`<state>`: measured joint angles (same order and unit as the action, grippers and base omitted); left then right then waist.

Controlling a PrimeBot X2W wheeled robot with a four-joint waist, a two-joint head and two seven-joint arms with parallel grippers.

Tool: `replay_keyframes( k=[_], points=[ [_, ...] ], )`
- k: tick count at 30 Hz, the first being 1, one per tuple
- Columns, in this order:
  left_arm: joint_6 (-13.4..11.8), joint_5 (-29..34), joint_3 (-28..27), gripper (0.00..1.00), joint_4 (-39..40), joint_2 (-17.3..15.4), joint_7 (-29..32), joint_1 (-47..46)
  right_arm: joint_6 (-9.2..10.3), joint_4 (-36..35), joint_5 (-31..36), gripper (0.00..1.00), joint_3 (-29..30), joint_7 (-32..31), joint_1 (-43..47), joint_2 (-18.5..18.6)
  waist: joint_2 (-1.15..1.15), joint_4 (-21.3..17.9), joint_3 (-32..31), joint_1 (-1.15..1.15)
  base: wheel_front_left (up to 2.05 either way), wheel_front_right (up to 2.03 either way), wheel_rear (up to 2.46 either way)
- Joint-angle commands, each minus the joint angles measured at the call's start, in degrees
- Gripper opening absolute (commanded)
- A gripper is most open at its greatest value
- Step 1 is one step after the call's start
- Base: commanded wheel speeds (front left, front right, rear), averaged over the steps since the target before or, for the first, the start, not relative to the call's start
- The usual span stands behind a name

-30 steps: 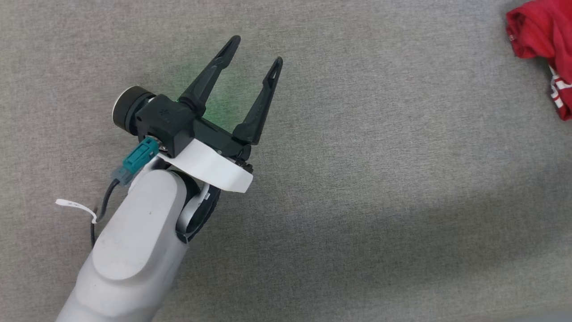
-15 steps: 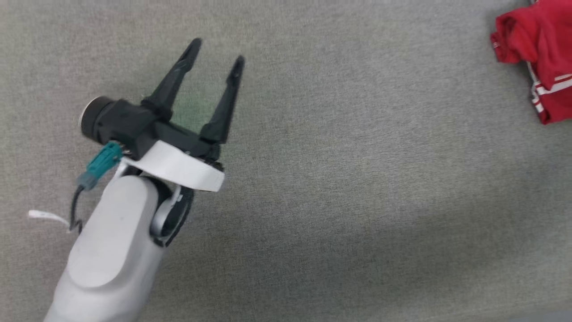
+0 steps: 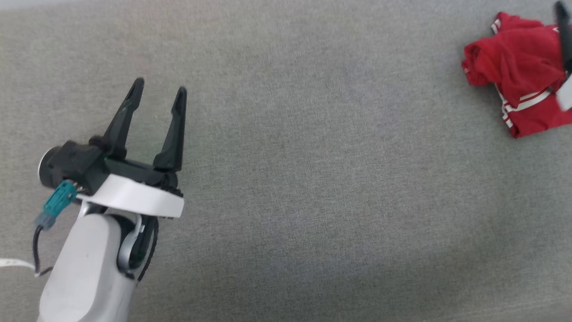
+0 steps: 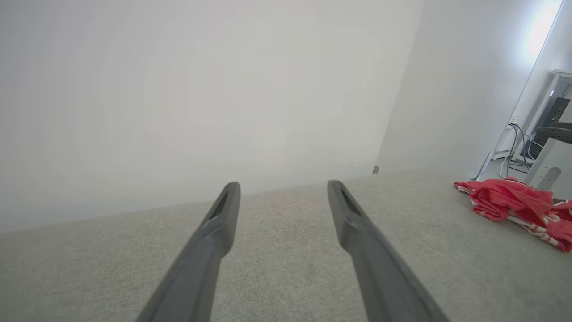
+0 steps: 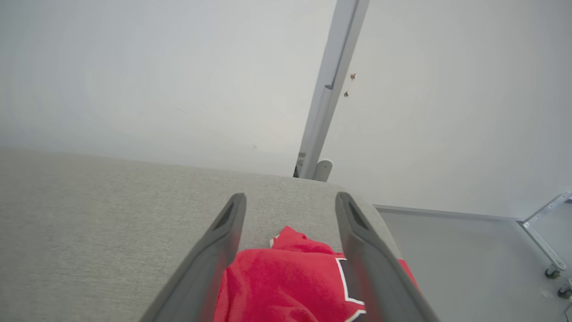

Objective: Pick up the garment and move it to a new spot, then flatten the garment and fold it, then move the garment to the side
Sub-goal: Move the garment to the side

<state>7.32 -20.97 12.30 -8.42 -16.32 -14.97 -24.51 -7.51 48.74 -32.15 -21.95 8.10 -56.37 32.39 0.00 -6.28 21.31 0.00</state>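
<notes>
The garment (image 3: 514, 85), a crumpled red shirt with red-and-white striped trim, lies in a heap at the far right of the grey table (image 3: 313, 179). A dark finger (image 3: 562, 27) of my right gripper shows blurred over the heap's right side. In the right wrist view my right gripper (image 5: 290, 199) is open, and the garment (image 5: 277, 277) lies loose below and between its fingers, with a black white-outlined mark showing. My left gripper (image 3: 159, 88) is open and empty far to the left, above bare cloth. From my left gripper (image 4: 282, 187) the garment (image 4: 514, 203) lies well off to the right.
The table is covered in grey fabric and backs onto a pale wall. A metal post (image 5: 328, 89) rises behind its far edge. The table's right edge drops to the floor (image 5: 447, 250) just beyond the garment. Equipment with cables (image 4: 547, 120) stands past that end.
The head view has shifted, bringing more of the garment in. My left gripper has drawn away from it to the left, staying open. My right gripper's finger has appeared at the right edge.
</notes>
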Motion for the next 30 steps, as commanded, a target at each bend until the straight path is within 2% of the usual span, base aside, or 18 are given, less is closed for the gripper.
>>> replay_keyframes(
  k=[1,9,12,24,30],
  points=[
    [0.2,0.7,-0.9,1.0,0.4,-0.1,-0.3,1.2,0.06,-1.4,-0.3,1.0,-0.6,1.6,1.6,-0.5,0.0,0.3,-1.3,0.0,0.0,0.0,0.0],
    [0.2,2.2,-6.8,1.0,1.2,0.2,-0.3,6.9,0.05,-8.6,0.4,1.0,-0.3,6.7,10.1,-2.7,0.0,1.1,-5.2,0.0,0.0,0.0,0.0],
    [0.1,3.3,-9.6,1.0,1.8,0.3,-0.3,9.2,0.05,-10.9,1.8,1.0,2.0,7.1,14.1,-3.9,0.0,1.4,-6.7,0.0,0.0,0.0,0.0],
    [0.2,7.0,-17.6,1.0,5.9,3.3,-0.3,20.8,0.06,-24.4,10.7,1.0,17.1,7.1,32.5,-12.3,0.0,2.9,-11.0,0.0,0.0,0.0,0.0],
    [0.2,7.3,-20.4,1.0,7.2,4.5,-0.3,24.7,0.05,-28.2,13.3,1.0,20.9,7.1,39.0,-15.0,0.0,3.7,-12.7,0.0,0.0,0.0,0.0]
  ],
)
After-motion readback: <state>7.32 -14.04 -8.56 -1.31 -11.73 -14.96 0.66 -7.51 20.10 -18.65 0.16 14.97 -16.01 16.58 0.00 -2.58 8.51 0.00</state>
